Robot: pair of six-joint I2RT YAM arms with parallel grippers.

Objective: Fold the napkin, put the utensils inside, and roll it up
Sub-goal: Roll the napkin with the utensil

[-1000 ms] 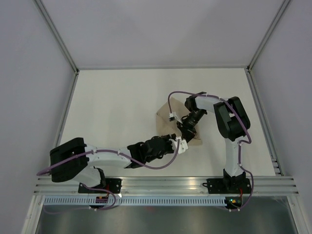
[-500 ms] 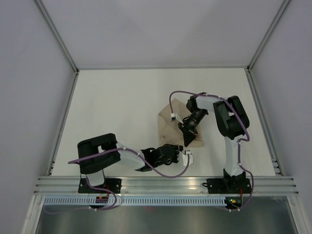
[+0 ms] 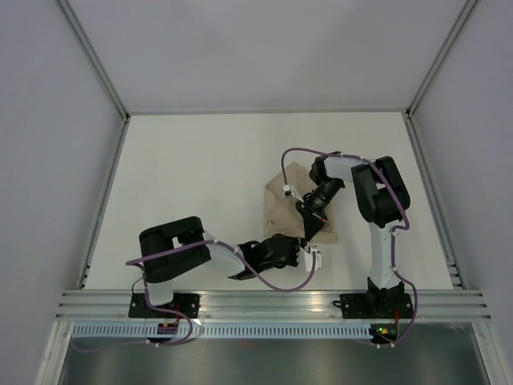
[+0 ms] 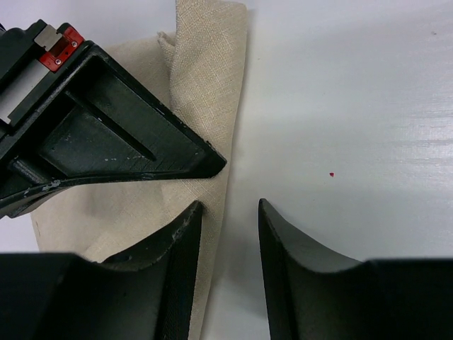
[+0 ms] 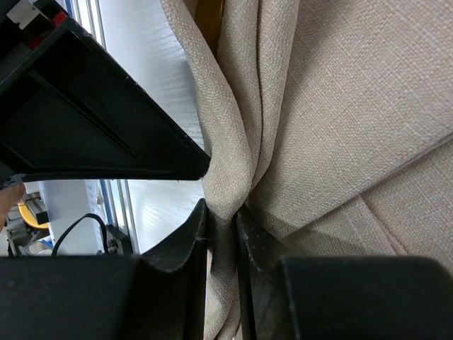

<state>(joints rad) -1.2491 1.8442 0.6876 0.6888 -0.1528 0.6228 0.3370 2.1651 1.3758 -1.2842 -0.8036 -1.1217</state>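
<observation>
The beige napkin lies folded and bunched at the table's middle. My right gripper is shut on a bunched fold of its edge; in the right wrist view the cloth is pinched between the jaws. My left gripper is open and empty just near of it; in the left wrist view its left fingertip rests over the napkin's edge, with bare table between the jaws. The utensils are hidden; only a brown sliver shows between folds, and I cannot tell what it is.
The white table is walled at the back and sides, with an aluminium rail along the near edge. The right gripper's black finger sits close in front of my left gripper.
My left arm has drawn back toward the near edge and its gripper is off the napkin. The right gripper keeps its hold, and the napkin has shifted slightly right.
</observation>
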